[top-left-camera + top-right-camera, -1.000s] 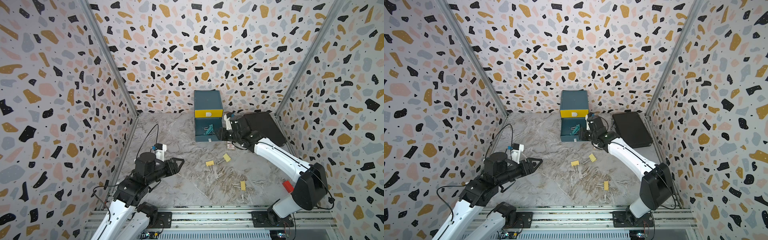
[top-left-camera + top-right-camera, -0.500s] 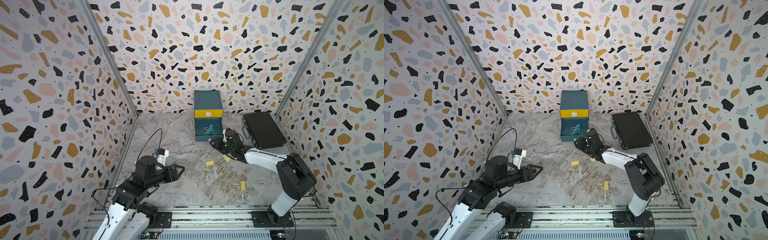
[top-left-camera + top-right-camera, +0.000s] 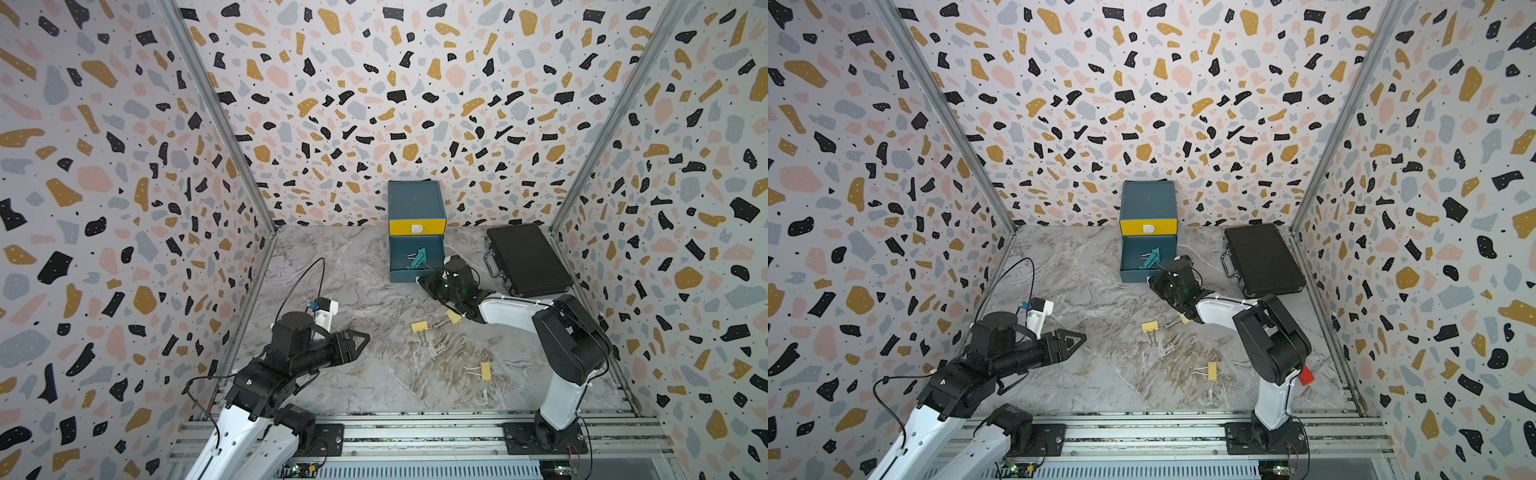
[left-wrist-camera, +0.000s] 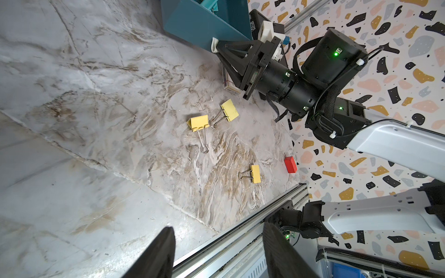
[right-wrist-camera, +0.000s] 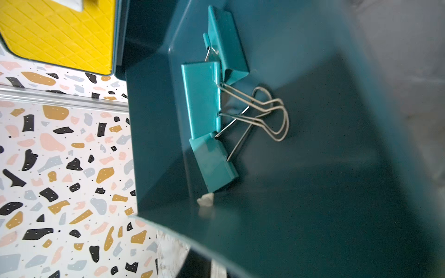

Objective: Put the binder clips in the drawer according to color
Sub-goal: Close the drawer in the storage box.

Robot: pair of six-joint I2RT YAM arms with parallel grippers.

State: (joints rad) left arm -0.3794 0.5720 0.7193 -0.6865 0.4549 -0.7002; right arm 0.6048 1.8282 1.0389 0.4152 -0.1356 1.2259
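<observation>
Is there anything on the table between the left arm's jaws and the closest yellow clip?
No. In both top views the stretch of marble table between the left gripper and the nearest yellow clip is bare; the left wrist view agrees.

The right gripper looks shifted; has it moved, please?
Yes. The right gripper came toward the camera, from the open teal drawer's side to its front corner.

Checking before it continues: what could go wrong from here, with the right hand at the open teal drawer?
The right hand is at the open teal drawer; a push might slide the whole chest. Teal clips lean against its wall and could jam it shutting. The right arm lies close to a yellow clip and may sweep it.
</observation>
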